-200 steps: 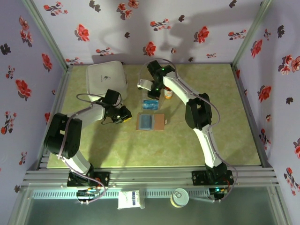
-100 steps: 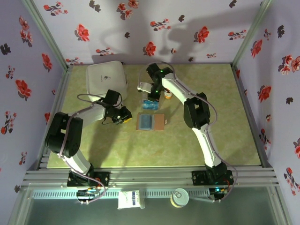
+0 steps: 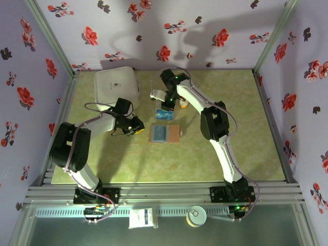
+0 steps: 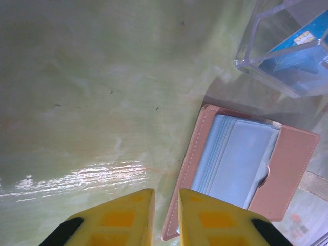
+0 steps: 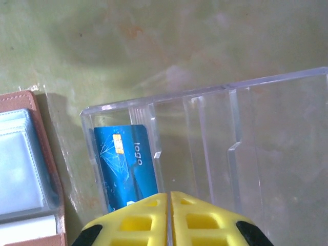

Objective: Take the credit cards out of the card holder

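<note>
I find the left end effector narrowly parted and empty, low over the desk, just beside the card holder, which lies spread open. The right end effector is closed above a clear box. One blue card lies in the box's end compartment, nearest the holder.

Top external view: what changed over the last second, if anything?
The right gripper edged slightly down over the clear box holding a blue card, elbow following. No visible grasp or release. The left gripper, card holder and white container stayed put.
</note>
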Robot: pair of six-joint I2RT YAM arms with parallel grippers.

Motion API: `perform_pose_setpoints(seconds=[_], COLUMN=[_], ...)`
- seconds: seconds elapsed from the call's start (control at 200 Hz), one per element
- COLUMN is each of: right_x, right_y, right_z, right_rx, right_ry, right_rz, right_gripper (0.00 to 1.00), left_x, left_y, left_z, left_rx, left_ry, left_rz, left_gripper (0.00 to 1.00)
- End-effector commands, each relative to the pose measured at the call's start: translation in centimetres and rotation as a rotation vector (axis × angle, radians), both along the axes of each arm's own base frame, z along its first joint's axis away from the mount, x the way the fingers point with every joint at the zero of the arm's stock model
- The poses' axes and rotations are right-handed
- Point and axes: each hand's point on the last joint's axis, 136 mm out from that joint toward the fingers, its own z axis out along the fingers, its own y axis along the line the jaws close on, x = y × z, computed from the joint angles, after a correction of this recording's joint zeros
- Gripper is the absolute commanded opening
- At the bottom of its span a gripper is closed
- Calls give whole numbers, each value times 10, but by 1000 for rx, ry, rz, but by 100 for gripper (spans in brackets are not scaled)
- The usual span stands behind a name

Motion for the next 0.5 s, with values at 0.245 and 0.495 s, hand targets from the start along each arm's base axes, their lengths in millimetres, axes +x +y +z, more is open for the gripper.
perform_pose_setpoints(seconds=[0.245,0.495], right_x=[-10,-33], right_y=[18,20], right_z=[58,65], right_rx=[154,286], right_ry=[-122,-52], right_rz=[-207,-599], right_gripper=[20,27], left_x=[11,10], left_y=[-18,-33], left_z=[5,4], left_rx=[-57,-71], left_ry=[-13,-9], left_rz=[-29,-69], left_gripper=[18,18])
